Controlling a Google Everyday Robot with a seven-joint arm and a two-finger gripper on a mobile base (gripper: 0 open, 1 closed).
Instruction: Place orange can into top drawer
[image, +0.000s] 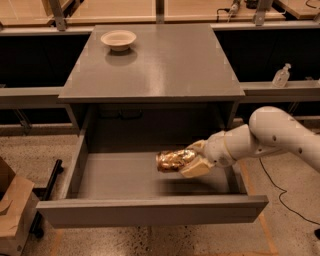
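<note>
Grey bench (165, 70), wide grey top drawer (150, 212) standing open: placing step.
Your jaws, at the drawer's 3 o'clock, pinch the shiny golden-orange can (174, 160) sideways just above its floor; lower, then release.

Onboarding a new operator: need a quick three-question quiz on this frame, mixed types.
1. True or false: the claw holds the orange can above the cabinet top.
2. Where is the cream bowl? A: in the drawer. B: on the cabinet top, back left. C: on the floor.
3. Fill in: the top drawer is ___ (open/shut).

Key: 1 false, the claw grips the can inside the drawer, at its right side. 2 B. 3 open.
</note>
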